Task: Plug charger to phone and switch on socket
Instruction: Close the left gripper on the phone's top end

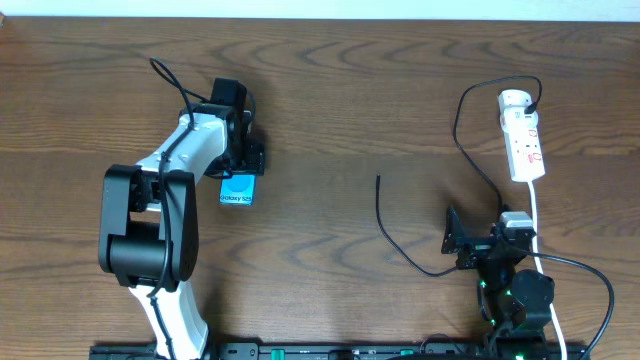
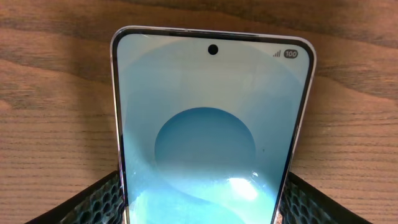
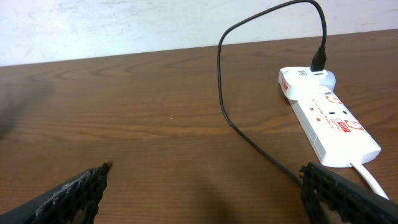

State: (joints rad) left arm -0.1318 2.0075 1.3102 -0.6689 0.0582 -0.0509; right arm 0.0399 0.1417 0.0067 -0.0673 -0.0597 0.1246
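Observation:
The phone lies flat on the table with its cyan screen up. My left gripper is down over it. In the left wrist view the phone fills the space between my fingers, and both pads press its long edges. The charger is a thin black cable. Its free plug tip lies on the wood mid-table and its other end is plugged into the socket. My right gripper stands open and empty near the front right, with the charger and socket ahead of it.
The socket's thick white cord runs down past my right arm toward the table's front edge. Bare brown wood lies between the phone and the charger tip. A pale wall stands behind the table's far edge.

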